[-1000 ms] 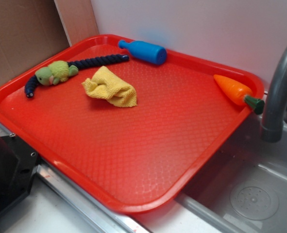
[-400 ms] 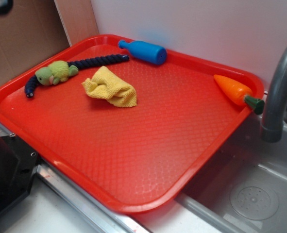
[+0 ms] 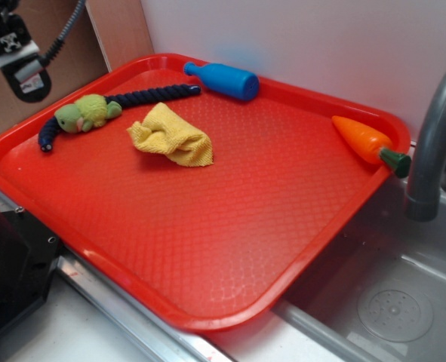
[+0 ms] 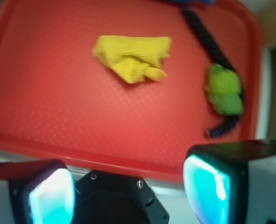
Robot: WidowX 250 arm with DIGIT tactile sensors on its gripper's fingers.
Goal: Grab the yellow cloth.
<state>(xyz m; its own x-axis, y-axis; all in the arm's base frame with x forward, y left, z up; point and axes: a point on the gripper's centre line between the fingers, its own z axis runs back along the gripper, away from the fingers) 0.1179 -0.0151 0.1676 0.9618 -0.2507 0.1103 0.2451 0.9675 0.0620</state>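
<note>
Cloth (image 3: 170, 135) sat crumpled in the upper left part of the red tray (image 3: 230, 226), just right of the green plush toy (image 3: 87, 112). From my wrist view, the gripper (image 4: 128, 186) had its jaws spread wide, holding nothing.

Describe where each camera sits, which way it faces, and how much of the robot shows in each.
Exterior: fixed above the tray's near corner, looking down and across the red tray toward the white wall; only part of the arm shows at top left.
Wrist: mounted on the arm, looking down over the tray's edge from outside it; the gripper fills the bottom, fingers apart.
Shared: yellow cloth, plush toy with its rope tail, and the tray.
</note>
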